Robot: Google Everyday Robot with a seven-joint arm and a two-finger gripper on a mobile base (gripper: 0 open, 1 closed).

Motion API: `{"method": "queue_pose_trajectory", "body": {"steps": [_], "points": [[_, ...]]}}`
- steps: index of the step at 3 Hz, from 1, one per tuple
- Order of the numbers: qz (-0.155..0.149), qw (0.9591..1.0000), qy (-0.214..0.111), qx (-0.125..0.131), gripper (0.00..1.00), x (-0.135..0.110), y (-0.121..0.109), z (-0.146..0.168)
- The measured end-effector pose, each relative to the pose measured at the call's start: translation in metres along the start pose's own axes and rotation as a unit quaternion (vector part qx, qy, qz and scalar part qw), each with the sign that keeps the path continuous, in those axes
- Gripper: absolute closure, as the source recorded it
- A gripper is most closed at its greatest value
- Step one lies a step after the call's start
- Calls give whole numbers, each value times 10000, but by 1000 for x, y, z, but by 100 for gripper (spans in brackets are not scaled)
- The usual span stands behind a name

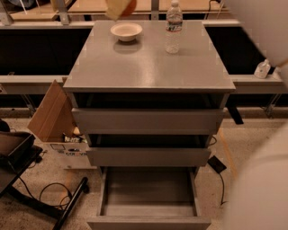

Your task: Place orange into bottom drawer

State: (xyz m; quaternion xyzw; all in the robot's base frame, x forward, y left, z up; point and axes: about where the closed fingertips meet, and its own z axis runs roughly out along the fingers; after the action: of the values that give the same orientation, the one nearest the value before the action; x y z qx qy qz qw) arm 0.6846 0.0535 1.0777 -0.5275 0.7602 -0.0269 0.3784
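The orange shows at the very top edge, above and just behind the cream bowl on the cabinet top. My gripper is up there too, mostly cut off by the frame edge, with a tan finger against the fruit's left side, shut on it. The bottom drawer is pulled out at the foot of the cabinet, its shallow grey tray bare, far below and nearer than the gripper. The two drawers above it are slightly open.
A water bottle stands on the cabinet top to the right of the bowl. My white arm fills the right edge. A cardboard box and a black stand with cables sit at the left on the floor.
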Motion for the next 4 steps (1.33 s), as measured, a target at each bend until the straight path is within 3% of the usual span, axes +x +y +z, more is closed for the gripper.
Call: {"method": "queue_pose_trajectory", "body": {"steps": [1, 2, 3, 4], "points": [[793, 9963, 211, 241, 100, 50, 17, -48], [1578, 9872, 217, -14, 100, 116, 49, -57], [1924, 9782, 422, -651, 100, 193, 96, -30], [2081, 9706, 364, -1153, 100, 251, 148, -10]]}}
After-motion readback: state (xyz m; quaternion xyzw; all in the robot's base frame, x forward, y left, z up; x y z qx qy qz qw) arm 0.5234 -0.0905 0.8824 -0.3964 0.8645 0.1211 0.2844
